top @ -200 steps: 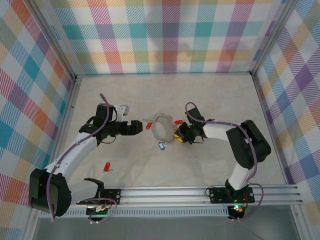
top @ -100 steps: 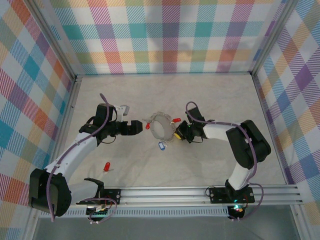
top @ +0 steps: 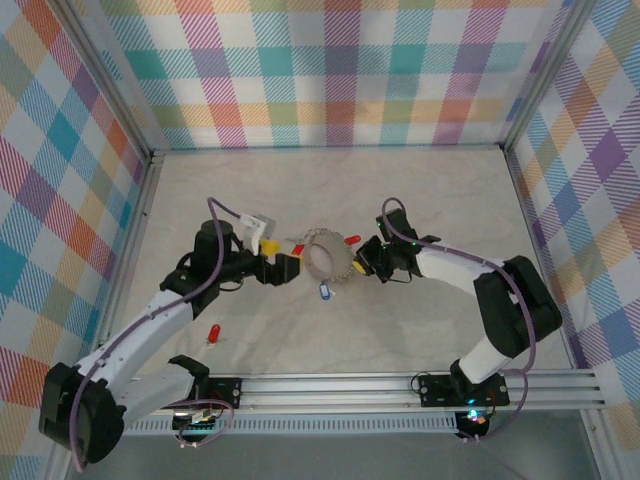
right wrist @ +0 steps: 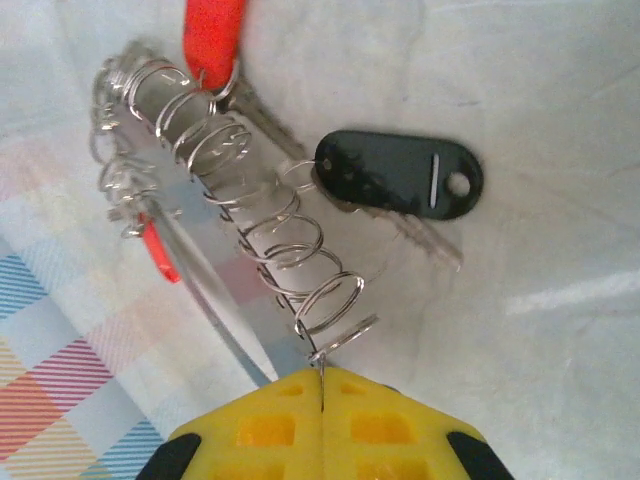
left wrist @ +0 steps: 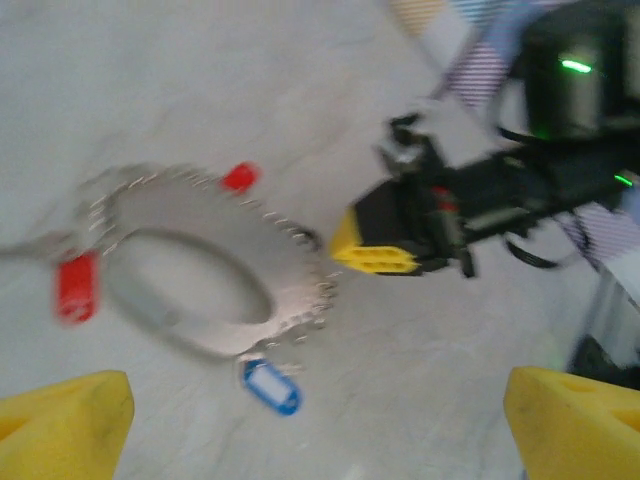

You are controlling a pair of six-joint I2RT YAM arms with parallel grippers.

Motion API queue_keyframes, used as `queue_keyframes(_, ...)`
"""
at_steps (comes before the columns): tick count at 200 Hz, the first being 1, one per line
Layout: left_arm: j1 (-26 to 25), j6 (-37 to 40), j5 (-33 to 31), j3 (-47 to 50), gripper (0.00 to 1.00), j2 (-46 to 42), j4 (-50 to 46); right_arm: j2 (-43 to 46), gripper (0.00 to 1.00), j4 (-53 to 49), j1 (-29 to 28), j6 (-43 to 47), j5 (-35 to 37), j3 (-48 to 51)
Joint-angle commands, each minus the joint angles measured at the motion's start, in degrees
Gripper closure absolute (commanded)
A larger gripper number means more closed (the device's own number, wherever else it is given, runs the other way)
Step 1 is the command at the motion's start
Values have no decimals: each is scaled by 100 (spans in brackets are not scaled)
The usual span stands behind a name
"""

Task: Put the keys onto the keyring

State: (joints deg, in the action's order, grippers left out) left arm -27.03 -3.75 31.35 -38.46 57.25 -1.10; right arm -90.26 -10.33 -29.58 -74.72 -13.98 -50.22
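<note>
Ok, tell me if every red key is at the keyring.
No, one red key lies alone on the table, well apart from the keyring.

Silver-grey gleams on the keyring, and hanging off it are a red key tag, a blue key tag and a glossy black key tag. A loose red key pops against the pale, faintly marbled table. The right gripper's fingertips are bright yellow, and there's the same yellow on the left fingertips. Purple cables run over white-and-black arms, with pastel plaid walls all round.
</note>
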Motion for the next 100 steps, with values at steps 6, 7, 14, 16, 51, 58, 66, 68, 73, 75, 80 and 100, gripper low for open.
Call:
queue_keyframes(6, -386, 1594, 395, -326, 9, 341, 601, 324, 100, -733, 5, -481, -236, -281)
queue_keyframes(7, -393, 1630, 401, -354, 9, 366, 562, 338, 100, -746, 5, -495, -245, -289)
queue_keyframes(14, -473, 1901, 419, -552, 18, 526, 351, 425, 100, -875, 5, -549, -272, -332)
queue_keyframes(16, -495, 1980, 416, -602, 20, 557, 304, 451, 100, -910, 5, -558, -272, -347)
queue_keyframes(51, -791, 2968, 304, -955, 44, 900, 200, 1005, 100, -1977, 5, -402, -77, -836)
queue_keyframes(58, -812, 3012, 260, -1044, 45, 978, 167, 1072, 100, -2204, 5, -350, -89, -957)
queue_keyframes(66, -834, 3082, 264, -1163, 47, 1086, 79, 1138, 100, -2411, 14, -310, -120, -1084)
queue_keyframes(68, -843, 3099, 265, -1190, 48, 1108, 61, 1152, 100, -2456, 14, -307, -137, -1115)
queue_keyframes(73, -867, 3143, 274, -1259, 50, 1180, 10, 1195, 100, -2519, 14, -298, -183, -1160)
queue_keyframes(75, -877, 3168, 281, -1282, 50, 1208, -18, 1206, 100, -2542, 10, -298, -201, -1175)
queue_keyframes(80, -909, 3209, 291, -1352, 51, 1266, -63, 1256, 100, -2566, 14, -297, -258, -1198)
queue_keyframes(100, -1114, 3261, 197, -1441, 53, 1398, 81, 1425, 100, -2695, 19, -430, -406, -1290)
